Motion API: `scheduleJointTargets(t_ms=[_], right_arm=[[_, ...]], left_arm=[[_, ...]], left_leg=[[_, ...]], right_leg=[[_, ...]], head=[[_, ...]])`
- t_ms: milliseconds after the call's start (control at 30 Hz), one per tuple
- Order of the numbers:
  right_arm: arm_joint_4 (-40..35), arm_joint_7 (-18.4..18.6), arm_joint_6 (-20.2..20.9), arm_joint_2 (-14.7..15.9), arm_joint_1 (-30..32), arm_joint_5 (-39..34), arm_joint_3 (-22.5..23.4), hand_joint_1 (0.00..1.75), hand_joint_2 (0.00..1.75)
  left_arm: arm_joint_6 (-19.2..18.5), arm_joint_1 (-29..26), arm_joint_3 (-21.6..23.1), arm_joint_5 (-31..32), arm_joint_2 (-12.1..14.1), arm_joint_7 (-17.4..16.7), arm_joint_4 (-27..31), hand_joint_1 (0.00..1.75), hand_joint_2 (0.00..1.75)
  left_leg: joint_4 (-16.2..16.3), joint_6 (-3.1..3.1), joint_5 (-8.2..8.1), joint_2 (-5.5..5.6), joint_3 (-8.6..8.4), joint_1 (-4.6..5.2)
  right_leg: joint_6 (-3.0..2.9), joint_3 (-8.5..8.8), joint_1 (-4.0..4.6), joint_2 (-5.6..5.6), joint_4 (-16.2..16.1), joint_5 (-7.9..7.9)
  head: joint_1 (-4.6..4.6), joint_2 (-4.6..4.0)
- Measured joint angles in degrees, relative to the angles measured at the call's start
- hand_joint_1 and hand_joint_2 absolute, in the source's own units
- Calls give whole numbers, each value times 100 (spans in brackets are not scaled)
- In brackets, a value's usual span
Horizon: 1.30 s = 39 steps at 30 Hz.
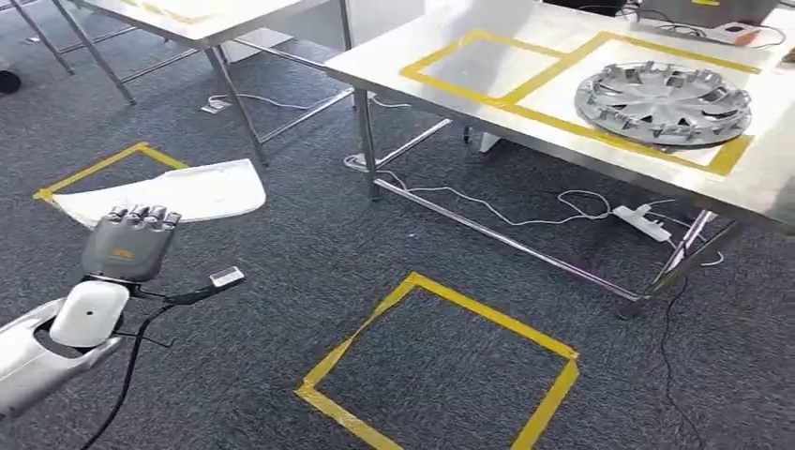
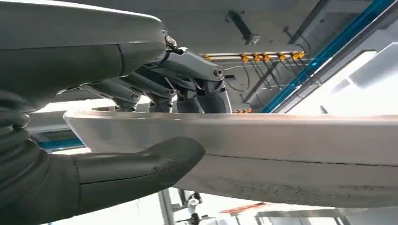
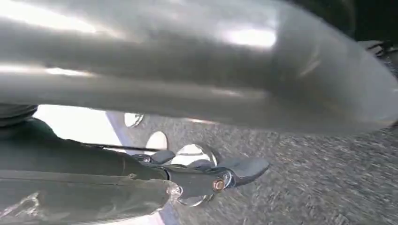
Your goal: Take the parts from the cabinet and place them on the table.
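White panel part (image 2: 281, 145) is pinched in the left robot hand (image 2: 141, 122), thumb under, fingers over.

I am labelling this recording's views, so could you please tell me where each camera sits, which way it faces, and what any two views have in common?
Head view: high on the body, looking forward and down at carpet, a yellow tape square and the steel table bearing a wheel cover; the left hand shows.
Left wrist view: behind the left hand, facing up towards the ceiling; thumb and fingers grip a white panel.
Right wrist view: behind the right hand, blurred, beside a silver part over carpet.
Shared: head and left wrist views both show the white panel.
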<state>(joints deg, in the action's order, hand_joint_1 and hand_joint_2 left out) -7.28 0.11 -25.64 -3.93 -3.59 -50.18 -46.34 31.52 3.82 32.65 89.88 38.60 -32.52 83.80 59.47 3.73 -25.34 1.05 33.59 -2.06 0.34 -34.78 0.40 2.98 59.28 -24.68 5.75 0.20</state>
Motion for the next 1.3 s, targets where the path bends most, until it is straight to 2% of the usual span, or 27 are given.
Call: scheduleJointTargets(t_ms=[33,67,133,167,200,233,300,333,367,400,433,467,500,533,567,600,633,700,800,900,1033,1067,1133,1167,1200,1233,1300], right_arm=[[9,-2,-2,2,-10,-7,0,0,0],[11,-2,0,2,-10,-9,0,0,0],[15,-2,4,2,23,-11,0,0,0],[22,-2,4,2,32,-11,0,0,0],[26,-2,4,2,39,-11,0,0,0],[30,2,4,2,37,-11,-2,0,0],[33,2,4,2,29,-11,-2,0,0],[33,2,4,2,32,-11,-2,0,0],[33,2,7,-2,31,-11,-4,0,0],[33,2,7,-2,33,-11,-7,0,0],[39,2,-7,-2,36,-9,-7,0,0],[44,2,-31,0,37,4,-7,0,0],[52,4,-68,0,35,18,-9,0,0],[55,4,-100,-2,19,20,-11,0,0],[59,4,-127,-2,-1,17,-11,0,0],[59,-7,-136,-9,-4,11,-11,0,0],[63,-4,-138,-9,-9,4,-11,0,0],[74,-4,-138,-9,-1,-2,-13,0,0],[74,-2,-129,-9,-1,-20,-37,0,0],[74,-2,-118,-9,-6,-22,-59,0,0],[74,-2,-109,-13,-5,-66,-105,0,0],[74,-2,-109,-18,-5,-74,-118,0,0],[74,-2,-109,-17,4,-81,-136,0,0],[74,0,-109,-17,1,-81,-138,0,0],[74,-2,-109,-17,-2,-83,-140,0,0],[74,-2,-109,-18,-16,-85,-142,0,0],[74,-2,-109,-17,-15,-87,-153,0,0]], left_arm=[[0,24,20,0,7,-33,-2,138,175],[-2,12,42,0,7,-55,-9,138,175],[-2,7,79,0,7,-74,-11,138,175],[-2,13,85,0,7,-83,-11,138,175],[-2,27,85,0,15,-90,-11,138,175],[-2,24,85,0,20,-94,-11,138,175],[-19,11,94,0,33,-126,-13,138,175],[-20,8,98,0,33,-136,-13,138,175],[-46,5,109,0,35,-155,-13,138,175],[-63,1,116,0,35,-164,-13,138,175],[-79,-4,118,0,35,-175,-13,138,175],[-90,-7,116,0,37,-186,-13,138,175],[-105,-9,116,0,42,-227,-13,138,175],[-114,-15,116,0,57,-286,-13,138,175],[-122,-17,120,0,87,-319,-13,138,175],[-125,-20,131,0,103,-359,-13,138,175],[-131,-29,142,0,116,-378,-13,138,175],[-140,-31,153,0,131,-371,-11,138,175],[-116,-35,151,0,131,-214,-13,138,175],[-68,-63,140,0,131,123,-13,138,175],[0,-284,-285,0,-37,1019,-13,138,175],[13,-313,-397,0,-65,1100,-13,138,175],[11,-334,-559,0,-85,1128,-13,138,175],[11,-336,-622,0,-109,1132,-11,138,175],[11,-344,-673,0,-125,1154,-11,138,175],[9,-361,-712,0,-144,1169,-11,138,175],[9,-427,-765,0,-188,1178,-11,138,175]], left_leg=[[-143,-43,-86,76,-54,17],[-101,-108,-75,50,-28,23],[-100,-177,-72,14,-23,51],[-129,-236,-50,-14,-32,8],[-129,-257,-48,-36,-43,14],[-129,-297,-50,-49,-43,15],[-128,-317,-57,-97,-41,20],[-127,-320,-59,-111,-41,20],[-126,-325,-64,-129,-42,20],[-126,-320,-69,-134,-49,20],[-126,-313,-77,-135,-60,19],[-125,-297,-89,-135,-85,16],[-126,-275,-103,-135,-105,12],[-120,-246,-116,-134,-101,40],[-110,-209,-114,-133,-86,55],[-98,-216,-120,-132,-87,59],[-119,-300,-92,-133,-91,60],[-167,-300,-80,-135,-111,58],[-234,-238,-48,-139,-135,58],[-272,-151,-27,-138,-137,57],[-248,-240,-77,-140,-122,98],[-266,-258,-67,-142,-120,109],[-375,-320,-15,-156,-166,107],[-418,-311,55,-169,-213,44],[-420,-315,65,-176,-225,42],[-430,-345,-30,-147,-221,34],[-428,-328,-59,-145,-235,28]], right_leg=[[33,-56,30,39,77,-19],[59,-67,25,61,41,8],[105,-69,5,91,-1,33],[126,-115,-3,99,16,13],[162,-146,11,-27,117,-76],[194,-279,13,-136,418,-260],[224,-731,-5,-228,1376,-694],[231,-873,-6,-239,1665,-787],[239,-997,-8,-245,1873,-793],[233,-922,-11,-246,1704,-628],[221,-744,-12,-249,1349,-419],[204,-425,-13,-264,745,-147],[184,-137,-13,-296,218,38],[176,-45,12,-324,76,-88],[132,-21,9,-299,51,-52],[145,-23,-13,-286,21,-18],[165,-26,-10,-277,23,-16],[149,-36,-1,-257,23,-15],[99,-45,3,-249,23,-18],[85,-56,5,-252,25,-14],[125,-48,-46,-245,-6,10],[148,-37,-55,-242,-48,26],[229,-7,-36,-248,-6,169],[234,-48,-42,-248,5,82],[252,-74,-40,-251,114,-59],[285,-219,-51,-252,437,-251],[322,-672,-78,-253,1364,-628]], head=[[-2,0],[-18,0],[-11,0],[0,0],[-18,0],[-67,0],[-74,0],[-77,0],[-74,0],[-74,0],[-74,0],[-74,0],[-77,0],[-81,0],[-70,0],[-66,0],[-68,0],[-63,0],[-66,0],[-68,0],[-66,0],[-63,0],[-68,0],[-68,0],[-85,0],[-118,0],[-127,0]])
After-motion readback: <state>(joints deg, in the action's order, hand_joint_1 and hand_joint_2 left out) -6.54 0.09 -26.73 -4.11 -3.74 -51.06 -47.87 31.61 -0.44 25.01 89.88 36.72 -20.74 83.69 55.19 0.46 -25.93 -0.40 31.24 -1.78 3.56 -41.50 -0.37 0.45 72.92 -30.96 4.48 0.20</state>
